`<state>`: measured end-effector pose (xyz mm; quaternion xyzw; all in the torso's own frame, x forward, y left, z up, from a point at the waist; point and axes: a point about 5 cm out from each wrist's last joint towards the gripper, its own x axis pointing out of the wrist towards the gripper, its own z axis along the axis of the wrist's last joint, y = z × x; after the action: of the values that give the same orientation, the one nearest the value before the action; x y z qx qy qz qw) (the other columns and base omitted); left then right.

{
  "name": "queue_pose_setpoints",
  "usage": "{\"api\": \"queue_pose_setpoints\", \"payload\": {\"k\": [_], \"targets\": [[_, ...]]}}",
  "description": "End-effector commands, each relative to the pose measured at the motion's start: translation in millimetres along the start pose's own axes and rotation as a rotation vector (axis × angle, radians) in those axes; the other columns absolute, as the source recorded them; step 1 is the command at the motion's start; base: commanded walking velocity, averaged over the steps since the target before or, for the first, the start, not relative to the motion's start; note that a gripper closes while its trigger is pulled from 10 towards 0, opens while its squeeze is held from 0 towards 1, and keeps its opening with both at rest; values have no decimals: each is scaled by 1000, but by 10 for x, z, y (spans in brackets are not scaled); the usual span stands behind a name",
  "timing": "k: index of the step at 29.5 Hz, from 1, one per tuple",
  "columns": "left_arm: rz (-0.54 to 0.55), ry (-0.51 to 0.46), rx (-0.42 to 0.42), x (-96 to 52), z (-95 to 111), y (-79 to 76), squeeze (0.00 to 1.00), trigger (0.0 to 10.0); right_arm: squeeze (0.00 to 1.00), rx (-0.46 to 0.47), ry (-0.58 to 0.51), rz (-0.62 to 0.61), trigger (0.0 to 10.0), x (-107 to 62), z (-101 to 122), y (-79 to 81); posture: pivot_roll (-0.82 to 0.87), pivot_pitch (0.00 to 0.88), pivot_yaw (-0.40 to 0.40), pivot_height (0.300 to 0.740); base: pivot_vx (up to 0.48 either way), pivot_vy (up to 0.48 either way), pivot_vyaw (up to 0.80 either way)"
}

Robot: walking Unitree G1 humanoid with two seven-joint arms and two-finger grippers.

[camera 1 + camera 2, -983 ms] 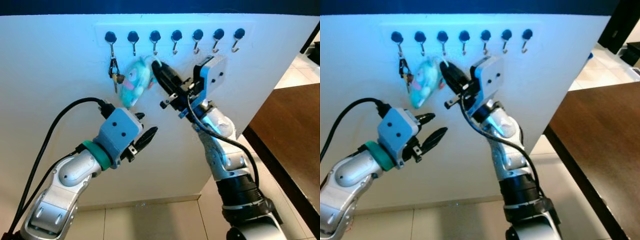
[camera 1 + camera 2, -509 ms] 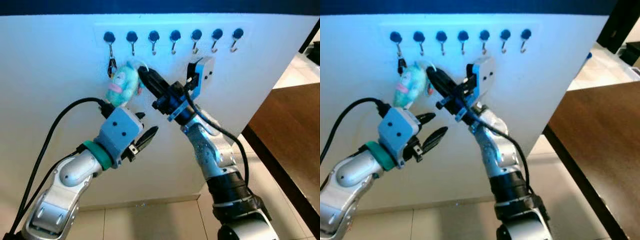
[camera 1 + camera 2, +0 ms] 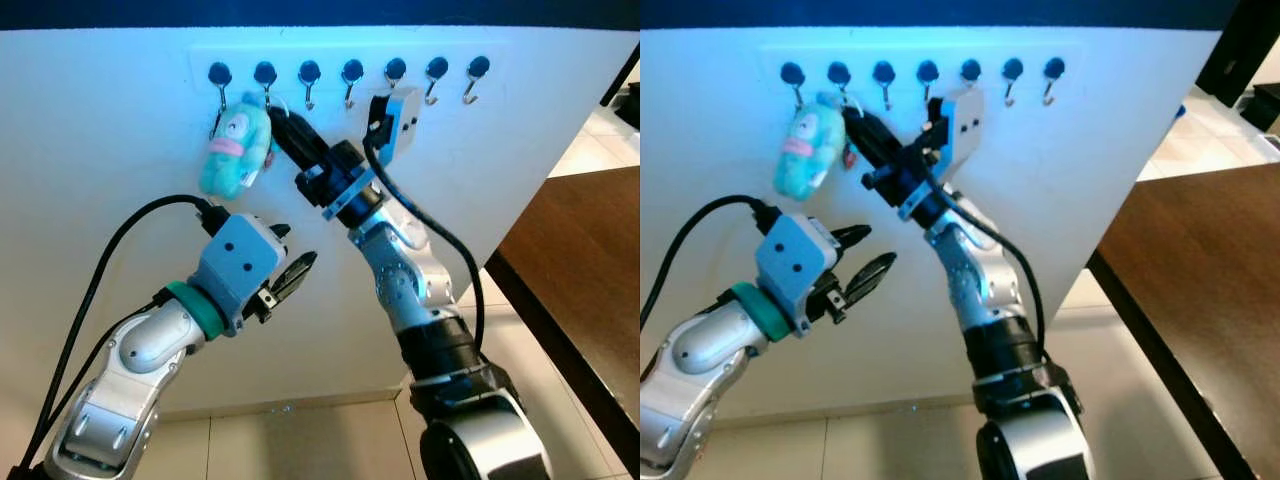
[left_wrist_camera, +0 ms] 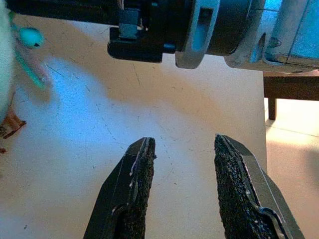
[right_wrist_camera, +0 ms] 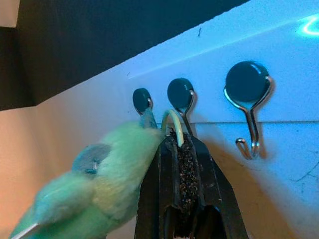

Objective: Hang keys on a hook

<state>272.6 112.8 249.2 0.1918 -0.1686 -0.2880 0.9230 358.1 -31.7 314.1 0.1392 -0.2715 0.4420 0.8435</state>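
Observation:
A teal plush keychain [image 3: 235, 150] hangs against the white wall under the first two hooks. My right gripper [image 3: 276, 114] is shut on its metal ring [image 5: 172, 119], holding it just under the second hook [image 5: 181, 94] of the row of dark-capped hooks [image 3: 352, 72]. The plush [image 5: 94, 184] dangles beside the black fingers [image 5: 180, 164]. A bunch of keys on the first hook [image 3: 220, 76] is mostly hidden behind the plush. My left gripper [image 3: 294, 252] is open and holds nothing, lower down and off the wall; its fingers [image 4: 133, 199] point at bare wall below the right wrist.
The free hooks run to the right, up to the last hook [image 3: 478, 68]. A dark wooden surface [image 3: 590, 270] lies at the right beyond the wall's edge. Light floor tiles [image 3: 300, 440] are below. A black cable [image 3: 110, 250] loops off my left arm.
My right gripper has swung left and up with the plush keychain, from below the third hook to under the second. The plush now covers the keys on the first hook. My left arm has stayed still.

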Motion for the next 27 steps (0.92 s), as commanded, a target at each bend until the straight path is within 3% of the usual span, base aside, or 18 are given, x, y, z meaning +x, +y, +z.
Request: {"api": "queue_pose_setpoints", "payload": {"k": [1,11,13,15,18,22,27], "targets": [[8,-23,-5,-16,62,15,0,10000,0,10,-15,-7,10000,50,11,6,72,133,77,740,0,0,0],[51,-26,-23,-90,103,149,0,10000,0,42,39,-28,10000,-10,-116,-25,77,138,76,740,0,0,0],[102,-36,-37,-111,127,247,0,10000,0,50,71,-25,10000,-81,-204,-29,77,139,77,740,0,0,0],[102,-36,-37,-111,127,247,0,10000,0,50,71,-25,10000,-81,-204,-29,77,139,77,740,0,0,0],[224,-51,-86,-140,150,446,0,10000,0,52,107,-24,10000,-178,-304,-39,76,138,80,740,0,0,0],[303,-62,-123,-191,162,590,0,10000,0,50,131,-35,10000,-265,-364,-62,79,137,80,740,0,0,0],[336,-85,-170,-243,197,658,0,10000,0,45,142,-57,10000,-326,-393,-96,81,134,80,740,0,0,0]]}}
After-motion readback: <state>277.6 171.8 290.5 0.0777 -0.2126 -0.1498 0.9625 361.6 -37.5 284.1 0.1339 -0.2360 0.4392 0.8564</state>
